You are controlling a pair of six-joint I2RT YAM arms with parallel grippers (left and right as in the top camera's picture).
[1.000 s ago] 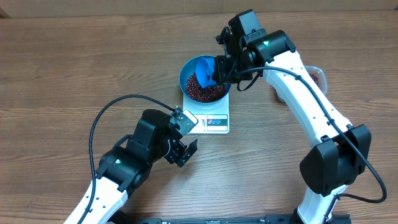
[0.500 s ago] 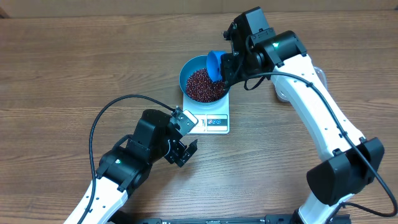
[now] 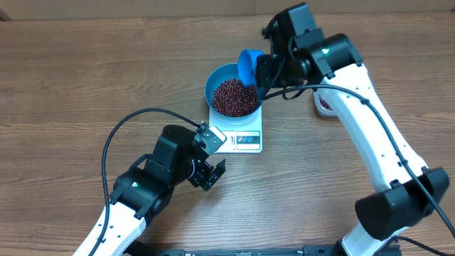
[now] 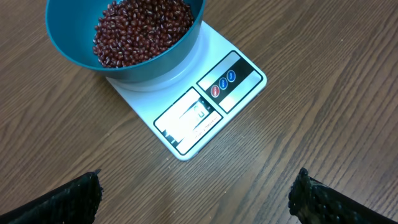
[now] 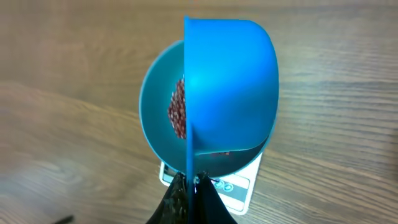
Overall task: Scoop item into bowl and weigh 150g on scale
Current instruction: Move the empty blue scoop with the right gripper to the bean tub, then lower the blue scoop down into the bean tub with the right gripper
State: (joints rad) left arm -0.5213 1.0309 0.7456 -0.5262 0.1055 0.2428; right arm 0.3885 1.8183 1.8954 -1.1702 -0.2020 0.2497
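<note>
Beans (image 3: 233, 97) heaped in bowl (image 3: 212, 80); bowl on scale (image 3: 245, 141). Right gripper (image 3: 261, 71) clamped on scoop (image 3: 247, 64), tipped on edge over bowl rim. Left gripper (image 3: 211, 174) apart, idle beside scale. Display unreadable, so target weight unconfirmed.

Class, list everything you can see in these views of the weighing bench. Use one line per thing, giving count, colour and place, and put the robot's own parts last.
table: one, brown wood, under everything
scale: one, white, mid-table
bowl: one, blue, standing on the scale
beans: many, dark red-brown, heaped in the bowl
scoop: one, blue, tilted over the bowl's rim
tub: one, clear, beans inside, right of the bowl, mostly hidden by the right arm
cables: two, black, one looping from each arm
left claw: one, black, open, empty, near the scale
right claw: one, black, shut on the scoop
</note>
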